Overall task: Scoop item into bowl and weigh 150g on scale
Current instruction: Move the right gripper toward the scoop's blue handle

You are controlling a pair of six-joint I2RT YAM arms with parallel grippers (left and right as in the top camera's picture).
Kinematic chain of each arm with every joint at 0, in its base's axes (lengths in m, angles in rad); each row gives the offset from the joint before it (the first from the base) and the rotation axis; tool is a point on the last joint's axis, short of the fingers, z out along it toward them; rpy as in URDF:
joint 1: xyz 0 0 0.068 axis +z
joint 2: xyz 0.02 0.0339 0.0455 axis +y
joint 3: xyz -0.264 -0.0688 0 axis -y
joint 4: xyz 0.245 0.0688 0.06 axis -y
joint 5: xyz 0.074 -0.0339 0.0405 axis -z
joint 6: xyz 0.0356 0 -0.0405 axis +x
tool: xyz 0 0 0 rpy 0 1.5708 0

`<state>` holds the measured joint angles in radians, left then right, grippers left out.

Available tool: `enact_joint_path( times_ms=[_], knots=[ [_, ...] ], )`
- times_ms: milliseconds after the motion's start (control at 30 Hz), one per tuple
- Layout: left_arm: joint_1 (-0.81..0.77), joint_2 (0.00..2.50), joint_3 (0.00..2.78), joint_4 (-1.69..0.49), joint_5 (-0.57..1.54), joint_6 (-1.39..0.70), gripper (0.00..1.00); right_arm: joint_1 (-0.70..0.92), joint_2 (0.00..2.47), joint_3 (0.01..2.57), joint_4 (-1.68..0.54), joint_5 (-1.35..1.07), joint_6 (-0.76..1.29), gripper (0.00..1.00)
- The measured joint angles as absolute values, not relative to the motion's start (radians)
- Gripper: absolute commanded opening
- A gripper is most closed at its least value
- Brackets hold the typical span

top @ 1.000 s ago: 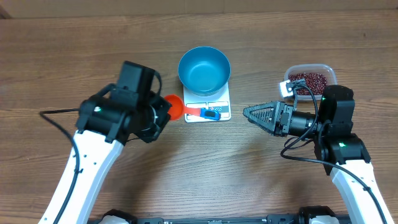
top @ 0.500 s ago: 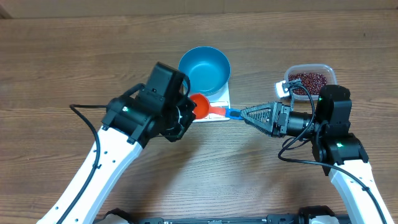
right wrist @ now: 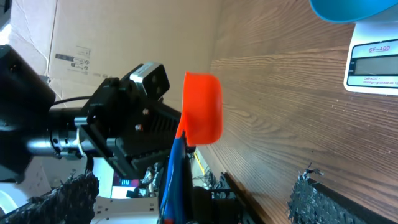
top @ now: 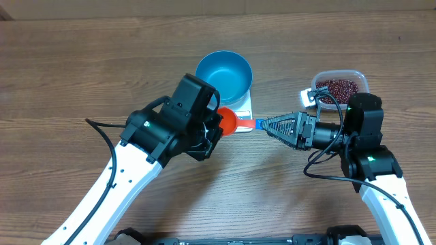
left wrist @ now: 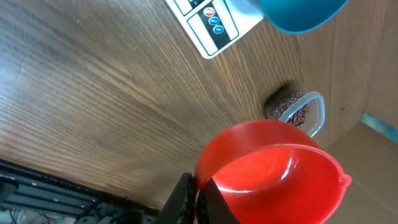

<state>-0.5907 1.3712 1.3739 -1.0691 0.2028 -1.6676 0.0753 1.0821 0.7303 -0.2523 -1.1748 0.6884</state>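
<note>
1. The beans [top: 337, 87] lie in a clear tub [top: 361, 78] near the far right part of the table [top: 68, 61]. They are well apart from the empty bowl [top: 223, 76], which stands on the scale [top: 242, 109] near the middle of the far edge.
2. I judge the beans hard, small and loose, so they will roll and spill. They need the scoop [top: 230, 122], light stiff plastic, best held by its blue handle [top: 249, 124] and kept level.
3. The left gripper [left wrist: 196, 202] is fully closed on the rim of the empty scoop.
4. The right gripper [top: 267, 126] stands wide open and holds nothing. The handle end is at its fingertips.
5. One second ago the scoop was left of the scale, well apart from the right gripper. Now it has crossed over; the right arm has hardly moved.
</note>
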Motion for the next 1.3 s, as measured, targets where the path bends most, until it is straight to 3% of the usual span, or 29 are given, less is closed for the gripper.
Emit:
enact_joint_path(
  times_ms=[267, 467, 1300],
  knots=[
    [-0.642, 1.371, 1.374, -1.069, 0.189, -1.756, 0.04, 0.080, 1.082, 0.730, -0.252, -1.153, 0.675, 0.98],
    [-0.653, 1.371, 1.374, -1.070, 0.178, -1.782, 0.04, 0.079, 1.082, 0.730, -0.251, -1.134, 0.668, 0.87],
    [-0.653, 1.375, 1.374, -1.036, 0.171, -1.827, 0.04, 0.088, 1.082, 0.731, -0.202, -1.211, 0.738, 0.87]
  ],
)
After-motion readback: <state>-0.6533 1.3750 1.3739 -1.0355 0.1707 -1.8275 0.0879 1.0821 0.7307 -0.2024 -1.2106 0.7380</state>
